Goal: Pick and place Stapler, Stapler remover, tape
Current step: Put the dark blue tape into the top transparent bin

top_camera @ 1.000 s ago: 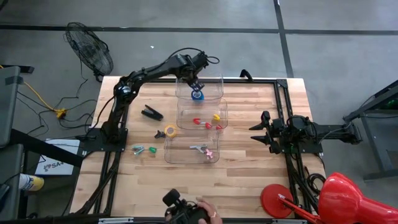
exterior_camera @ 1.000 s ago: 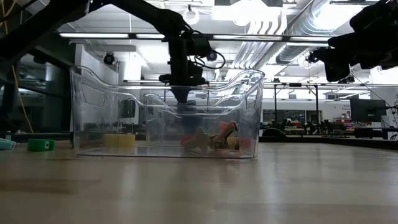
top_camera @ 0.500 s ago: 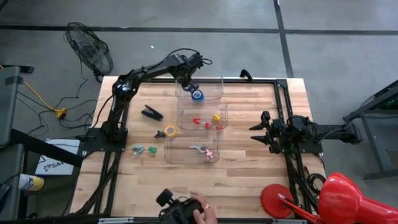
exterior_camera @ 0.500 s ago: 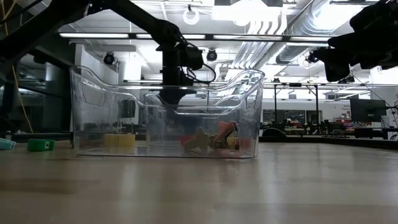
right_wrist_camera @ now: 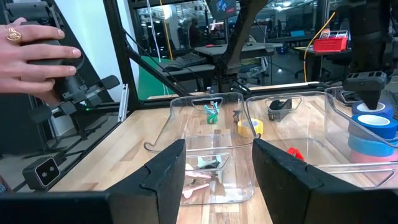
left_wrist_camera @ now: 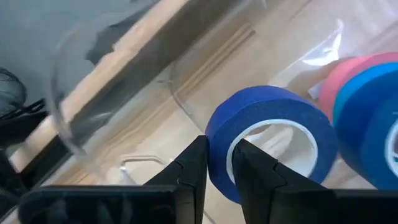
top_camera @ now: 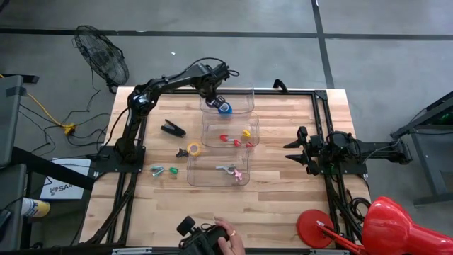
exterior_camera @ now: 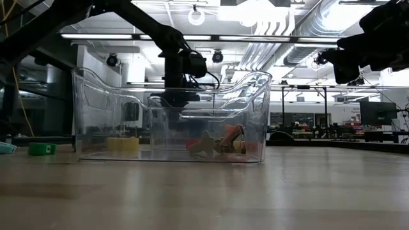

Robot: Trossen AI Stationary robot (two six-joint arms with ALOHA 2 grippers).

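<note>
Now, left gripper (top_camera: 214, 97): I still have it at the blue tape roll (left_wrist_camera: 273, 140); fingers slightly parted, nothing held.
Tape location: far clear bin (top_camera: 244, 108), beside other rolls.
Right gripper (top_camera: 291, 150): parked, part open.
Meaning: this tape placed; yellow roll (top_camera: 193, 149) remains on the table.

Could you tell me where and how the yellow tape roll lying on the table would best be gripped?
The yellow tape roll lies flat on the table, hole upward, beside the middle clear bin. I would come straight down from above, with one finger inside the hole and one outside, pinching the ring wall on the side away from the bin, where there looks to be more room.
</note>
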